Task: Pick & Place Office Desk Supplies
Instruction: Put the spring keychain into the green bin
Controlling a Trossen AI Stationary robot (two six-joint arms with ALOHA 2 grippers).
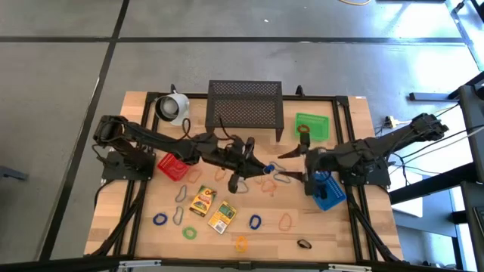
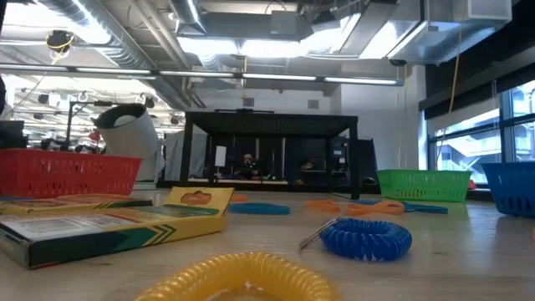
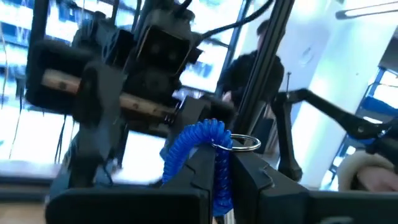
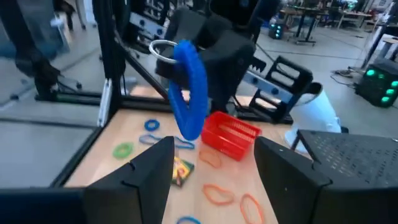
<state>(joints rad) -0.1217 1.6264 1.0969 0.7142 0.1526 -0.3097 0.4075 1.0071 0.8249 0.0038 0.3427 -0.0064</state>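
1. High view: the table [image 1: 144, 227] carries a black mesh rack [image 1: 245, 104], a white mug [image 1: 172, 107], and red [image 1: 172, 165], green [image 1: 313, 125] and blue [image 1: 328, 190] bins.
2. Two yellow packets [image 1: 203, 199] lie near the middle; their print cannot be read.
3. Left gripper [image 3: 219, 177], raised over mid-table, is clamped on a blue coil loop [image 3: 200, 144] with a metal ring.
4. Right gripper [image 4: 211, 165], fingers apart and empty, faces that loop.
5. Other loops [image 1: 159, 220] lie scattered across the front.
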